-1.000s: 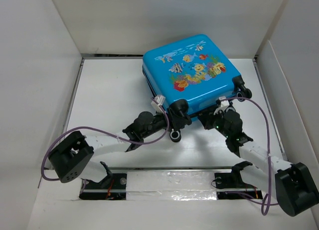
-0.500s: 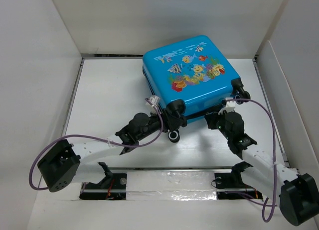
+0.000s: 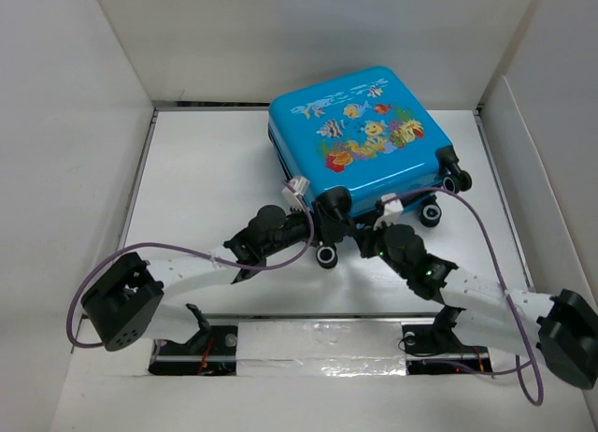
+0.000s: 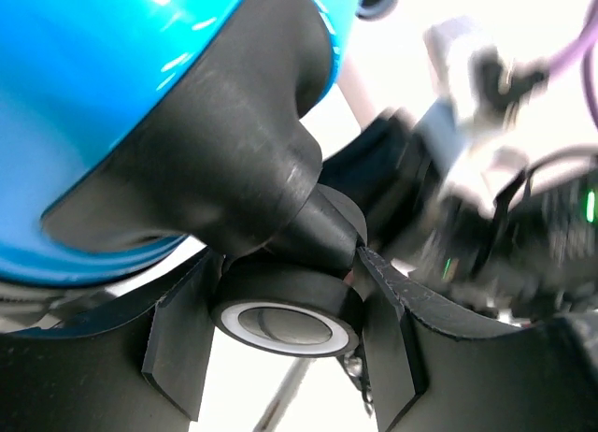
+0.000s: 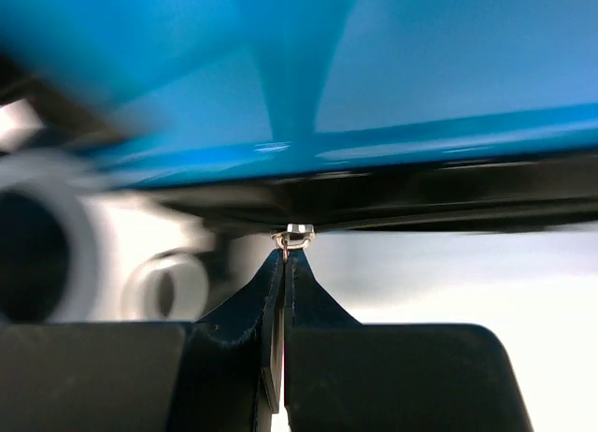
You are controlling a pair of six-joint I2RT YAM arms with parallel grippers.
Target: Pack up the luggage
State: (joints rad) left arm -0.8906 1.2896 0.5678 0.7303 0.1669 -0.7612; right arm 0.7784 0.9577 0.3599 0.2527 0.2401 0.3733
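Note:
The luggage is a bright blue hard-shell case with a fish print, lying flat and closed at the back middle of the table. My left gripper is at its near left corner, and its fingers clamp a black-and-white wheel under the black caster housing. My right gripper sits at the case's near edge, just right of that wheel. It is shut on the small metal zipper pull, under the blue shell and the dark zipper seam.
White walls enclose the table on the left, back and right. Two more wheels stick out at the case's near right corner. Purple cables loop over both arms. A taped strip runs between the arm bases.
My right gripper has slid left along the case's near edge with the zipper pull in it, from near the right wheels to beside the left wheel. The left gripper has stayed on its wheel.

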